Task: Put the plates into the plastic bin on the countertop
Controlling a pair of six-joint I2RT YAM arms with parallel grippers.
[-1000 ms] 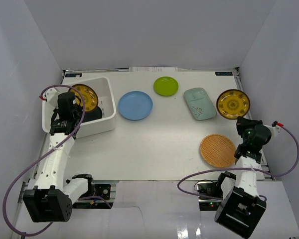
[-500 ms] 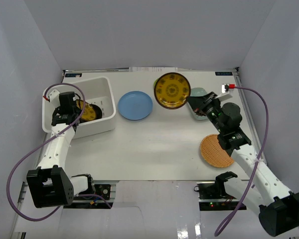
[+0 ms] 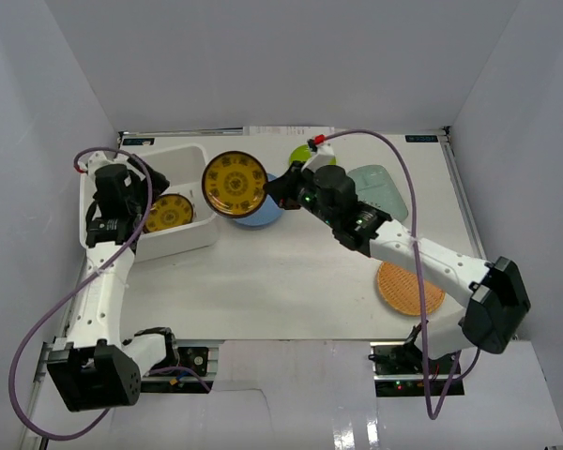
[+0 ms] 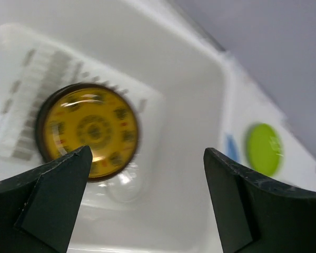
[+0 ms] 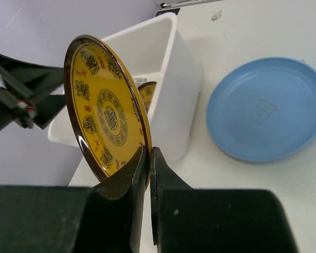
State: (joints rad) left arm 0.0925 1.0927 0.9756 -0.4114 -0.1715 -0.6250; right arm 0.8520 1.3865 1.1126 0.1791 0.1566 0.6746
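The white plastic bin [image 3: 206, 178] stands at the back left of the countertop. A gold-and-black plate [image 3: 167, 213] lies inside it, also seen in the left wrist view [image 4: 88, 131]. My left gripper [image 3: 129, 217] hangs open over the bin [image 4: 189, 105], nothing between its fingers [image 4: 147, 200]. My right gripper [image 3: 274, 192] is shut on the rim of a second gold-and-black plate [image 3: 234, 184], held on edge just right of the bin. The right wrist view shows that plate [image 5: 106, 113] pinched in the gripper [image 5: 149, 158] beside the bin's wall [image 5: 174, 84].
A blue plate [image 3: 263, 214] lies partly behind the held plate, showing fully from the right wrist [image 5: 266, 108]. A lime green plate [image 3: 300, 155] peeks out behind the right arm. A pale mint oblong plate [image 3: 380, 187] and a tan woven plate [image 3: 408, 289] lie to the right.
My left gripper opened and let its gold-and-black plate drop flat into the bin. My right arm swung left across the table, carrying the other gold-and-black plate from the far right.
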